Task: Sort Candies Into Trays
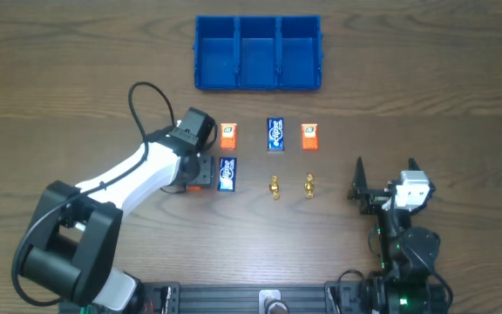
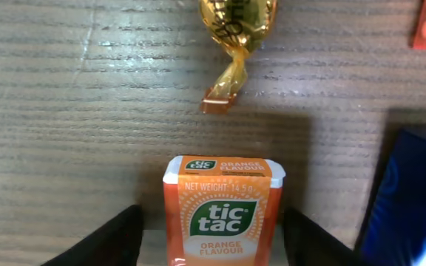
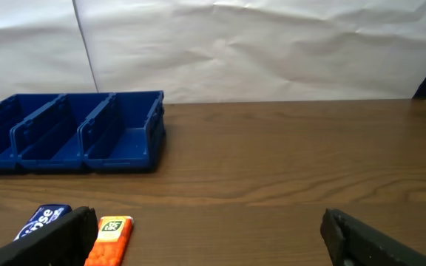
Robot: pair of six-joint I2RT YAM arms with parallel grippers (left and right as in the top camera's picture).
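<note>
- Left gripper (image 2: 213,240), at 9 o'clock of the candy group: its fingers are spread wide on either side of an orange mint box (image 2: 222,214) without squeezing it. The box label bears white print and a green-and-white oval logo.
- Blue pack (image 1: 275,133), white print on its label, with a gold candy (image 1: 274,187) at its 6 o'clock and another gold candy (image 1: 309,184) at its 5 o'clock.
- Blue tray (image 1: 258,85), 3 compartments, at the pack's 12 o'clock.
- Right gripper (image 1: 385,162), at the pack's 3 o'clock: fingers wide apart, holding nothing.

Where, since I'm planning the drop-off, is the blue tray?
In the top view, the blue tray sits at the far middle of the table, straight beyond the farther blue pack.
</note>
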